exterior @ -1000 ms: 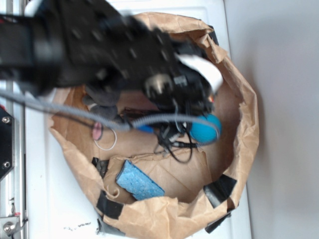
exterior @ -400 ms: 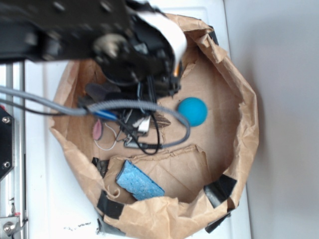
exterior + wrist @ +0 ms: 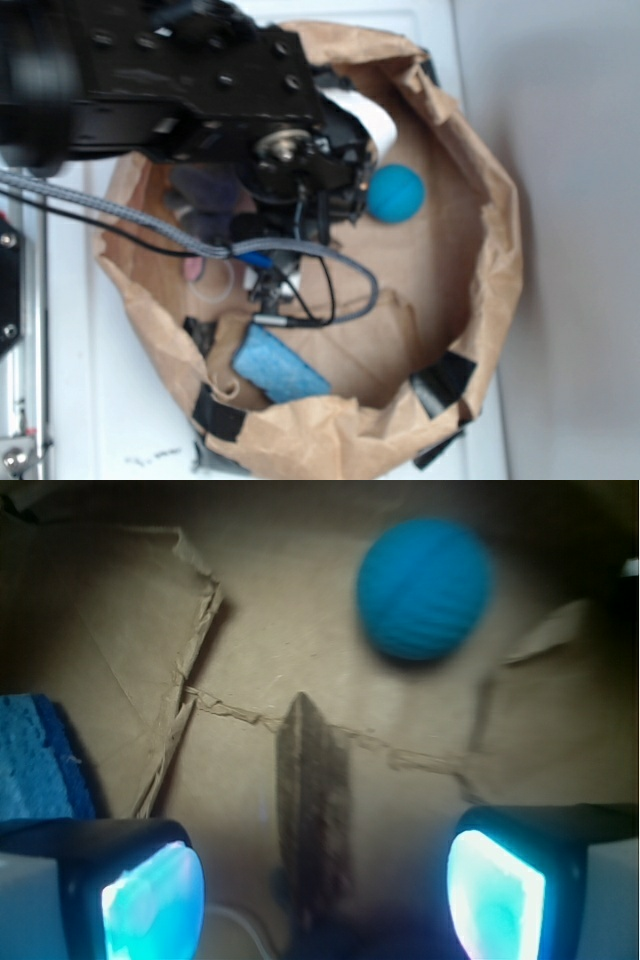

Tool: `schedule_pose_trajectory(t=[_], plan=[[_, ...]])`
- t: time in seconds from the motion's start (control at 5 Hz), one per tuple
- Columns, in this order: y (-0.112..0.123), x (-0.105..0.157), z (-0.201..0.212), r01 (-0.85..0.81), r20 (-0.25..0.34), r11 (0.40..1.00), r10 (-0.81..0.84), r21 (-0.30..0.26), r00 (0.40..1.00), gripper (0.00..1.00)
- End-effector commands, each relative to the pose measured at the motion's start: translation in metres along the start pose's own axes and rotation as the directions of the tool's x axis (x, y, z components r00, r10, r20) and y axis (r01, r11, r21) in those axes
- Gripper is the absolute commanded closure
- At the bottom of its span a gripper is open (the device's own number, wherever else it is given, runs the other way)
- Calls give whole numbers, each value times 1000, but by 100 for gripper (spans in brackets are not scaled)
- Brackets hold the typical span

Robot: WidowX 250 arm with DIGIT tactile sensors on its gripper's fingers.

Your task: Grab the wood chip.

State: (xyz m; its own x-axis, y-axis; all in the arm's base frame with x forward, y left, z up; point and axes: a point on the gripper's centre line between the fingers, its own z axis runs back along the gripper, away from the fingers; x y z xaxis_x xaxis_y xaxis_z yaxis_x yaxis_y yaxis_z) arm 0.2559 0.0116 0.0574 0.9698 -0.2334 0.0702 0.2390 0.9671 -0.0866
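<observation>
Inside the paper bag [image 3: 495, 250], the wood chip [image 3: 313, 810], blue ball [image 3: 424, 587] and blue sponge [image 3: 35, 758] are seen; the wide-spread claw [image 3: 322, 892] is positioned over the chip.

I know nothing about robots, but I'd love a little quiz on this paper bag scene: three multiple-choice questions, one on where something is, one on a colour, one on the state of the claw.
1. In the wrist view, where does the wood chip lie?
A. between the two fingers, on the bag floor
B. on top of the sponge
C. outside the bag

2. What colour is the ball?
A. red
B. blue
C. yellow

3. How is the gripper set?
A. shut on the ball
B. shut on the wood chip
C. open, with nothing held

Answers:
1. A: the dark chip runs up the middle, between the fingers.
2. B: it shows blue in both views.
3. C: the fingers stand wide apart, clear of the chip.
</observation>
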Motion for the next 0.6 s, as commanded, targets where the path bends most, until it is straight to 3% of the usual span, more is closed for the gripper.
schedule_pose_trajectory(t=[0.0,0.2,0.4], plan=[[-5,15,-20,51,-50,999,-51,8,997,0],[13,25,-23,53,-47,998,-51,29,998,100],[15,33,-32,62,-37,997,-61,38,997,100]])
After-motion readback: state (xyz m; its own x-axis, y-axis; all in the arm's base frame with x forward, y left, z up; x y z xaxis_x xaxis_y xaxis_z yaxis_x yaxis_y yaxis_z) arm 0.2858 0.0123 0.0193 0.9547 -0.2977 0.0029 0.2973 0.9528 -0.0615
